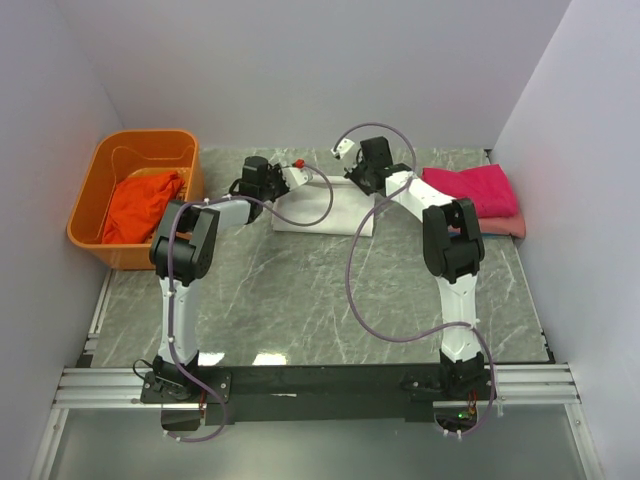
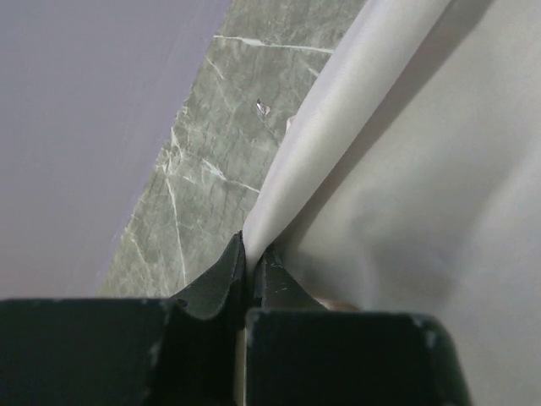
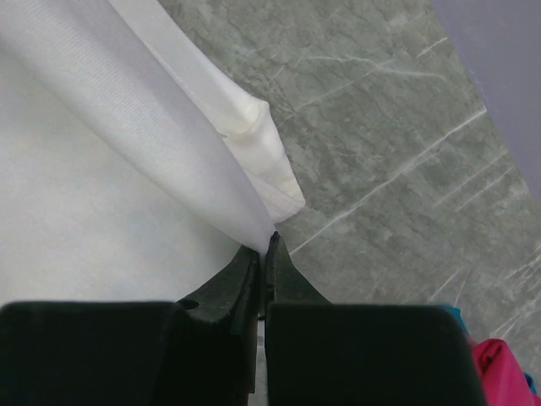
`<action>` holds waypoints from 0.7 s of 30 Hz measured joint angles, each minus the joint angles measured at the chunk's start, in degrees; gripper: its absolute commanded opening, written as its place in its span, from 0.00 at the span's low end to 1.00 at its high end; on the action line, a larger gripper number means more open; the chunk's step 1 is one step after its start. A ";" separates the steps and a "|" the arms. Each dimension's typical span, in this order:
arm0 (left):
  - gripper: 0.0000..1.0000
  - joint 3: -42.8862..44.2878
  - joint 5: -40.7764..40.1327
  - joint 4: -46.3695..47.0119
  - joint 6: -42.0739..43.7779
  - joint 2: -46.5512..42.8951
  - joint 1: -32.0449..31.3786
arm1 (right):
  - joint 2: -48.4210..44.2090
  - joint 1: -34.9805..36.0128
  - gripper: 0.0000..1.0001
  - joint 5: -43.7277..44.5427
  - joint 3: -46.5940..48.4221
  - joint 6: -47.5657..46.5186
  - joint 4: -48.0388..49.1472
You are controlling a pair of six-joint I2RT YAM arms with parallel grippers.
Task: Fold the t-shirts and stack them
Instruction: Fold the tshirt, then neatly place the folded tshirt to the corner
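A white t-shirt (image 1: 320,210) lies partly folded on the marble table at the back centre. My left gripper (image 1: 292,177) is shut on its far left edge; in the left wrist view (image 2: 251,249) a fold of white cloth (image 2: 338,110) is pinched between the jaws. My right gripper (image 1: 350,165) is shut on its far right edge; in the right wrist view (image 3: 265,244) white cloth (image 3: 169,127) is pinched between the jaws. A magenta shirt (image 1: 470,188) lies folded on a pink one (image 1: 505,228) at the right. An orange-red shirt (image 1: 140,205) lies in the basket.
The rigid orange basket (image 1: 90,200) stands at the back left beside the left wall. White walls close in the back and both sides. A metal rail (image 1: 320,385) runs along the near edge by the arm bases. A corner of the magenta shirt (image 3: 503,372) shows in the right wrist view.
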 measured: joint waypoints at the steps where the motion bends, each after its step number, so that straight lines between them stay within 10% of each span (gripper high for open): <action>1: 0.00 0.00 -0.11 0.00 -0.02 0.09 -0.02 | 0.26 0.02 0.00 0.13 0.07 0.09 0.26; 3: 0.11 0.00 -0.50 0.00 -0.35 0.20 -0.04 | 0.55 0.02 0.21 0.46 0.07 0.50 0.81; 4: 0.36 0.04 -0.79 0.11 -0.68 0.20 -0.09 | 0.61 0.02 0.32 0.70 0.07 1.20 1.20; 6: 0.53 0.20 -3.15 0.94 -2.51 0.28 -0.22 | 0.68 0.11 0.55 2.78 0.07 2.10 2.54; 10: 0.87 5.90 -16.15 0.85 -10.71 1.33 0.17 | 0.90 -0.17 0.65 15.58 0.44 7.50 9.31; 15: 0.91 20.31 -28.83 -4.96 -26.05 0.79 1.88 | 1.16 -1.49 0.66 22.08 3.17 14.69 11.02; 21: 0.90 15.65 -18.58 -13.03 -42.60 -13.60 5.88 | 1.03 -4.72 0.75 5.57 6.93 21.35 -0.72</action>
